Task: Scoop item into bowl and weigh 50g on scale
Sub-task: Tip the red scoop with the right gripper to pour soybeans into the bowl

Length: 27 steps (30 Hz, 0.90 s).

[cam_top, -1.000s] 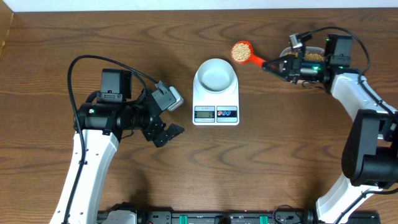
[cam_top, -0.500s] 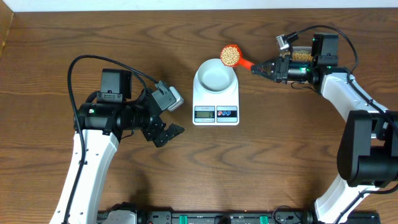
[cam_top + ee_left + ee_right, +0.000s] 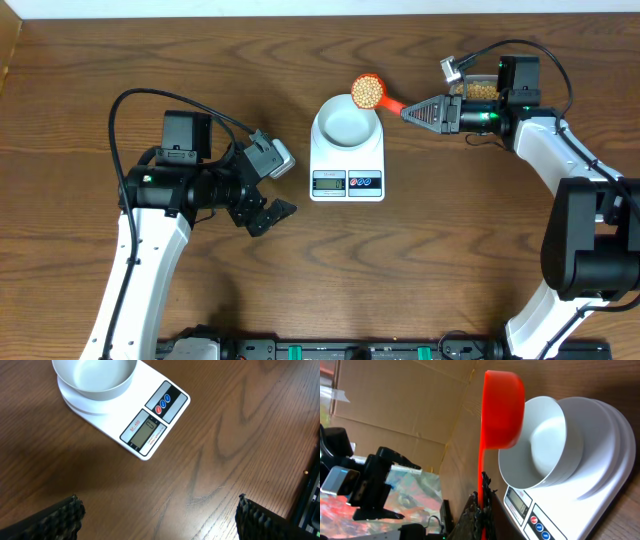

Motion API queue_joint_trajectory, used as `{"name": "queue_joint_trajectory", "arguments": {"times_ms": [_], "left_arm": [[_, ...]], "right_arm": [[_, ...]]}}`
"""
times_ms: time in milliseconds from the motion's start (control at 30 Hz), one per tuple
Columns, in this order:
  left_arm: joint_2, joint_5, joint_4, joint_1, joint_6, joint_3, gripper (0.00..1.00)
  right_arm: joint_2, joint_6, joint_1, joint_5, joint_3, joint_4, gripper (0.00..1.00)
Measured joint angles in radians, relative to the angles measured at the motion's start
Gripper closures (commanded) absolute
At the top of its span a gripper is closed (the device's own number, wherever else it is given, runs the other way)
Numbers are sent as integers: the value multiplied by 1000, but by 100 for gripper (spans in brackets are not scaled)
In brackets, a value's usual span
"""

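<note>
Ahead of right tool [image 3: 408,113], beans [image 3: 367,91] in scoop [image 3: 393,103] at bowl [image 3: 322,120] rim.

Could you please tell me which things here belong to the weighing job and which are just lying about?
Part of the job: beans, orange scoop held in the shut right fingers, bowl, scale, clear tub with more beans.

Not in use: open left fingers, idle above the table; cardboard behind the table.

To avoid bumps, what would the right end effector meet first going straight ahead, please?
Probably the bowl on the scale, whose rim its held scoop of beans overhangs; height is unclear.
</note>
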Motion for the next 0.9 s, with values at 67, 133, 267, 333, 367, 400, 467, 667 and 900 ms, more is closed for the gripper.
{"name": "queue_joint_trajectory", "arguments": {"times_ms": [67,133,267,333,367,400,467,667,900], "left_arm": [[0,0,0,0,0,0,1],[0,0,0,0,0,0,2],[0,0,0,0,0,0,1],[0,0,0,0,0,0,1],[0,0,0,0,0,0,1],[0,0,0,0,0,0,2],[0,0,0,0,0,0,1],[0,0,0,0,0,0,1],[0,0,0,0,0,0,1]], "right_arm": [[0,-14,0,1,0,-1,99],[0,-26,0,2,0,-1,99],[0,-57,0,4,0,-7,99],[0,-82,2,6,0,-17,99],[0,-99,5,8,0,-27,99],[0,-109,7,10,0,-33,99],[0,-130,14,24,0,-46,99],[0,-201,26,68,0,-53,99],[0,-320,26,142,0,-86,99]]}}
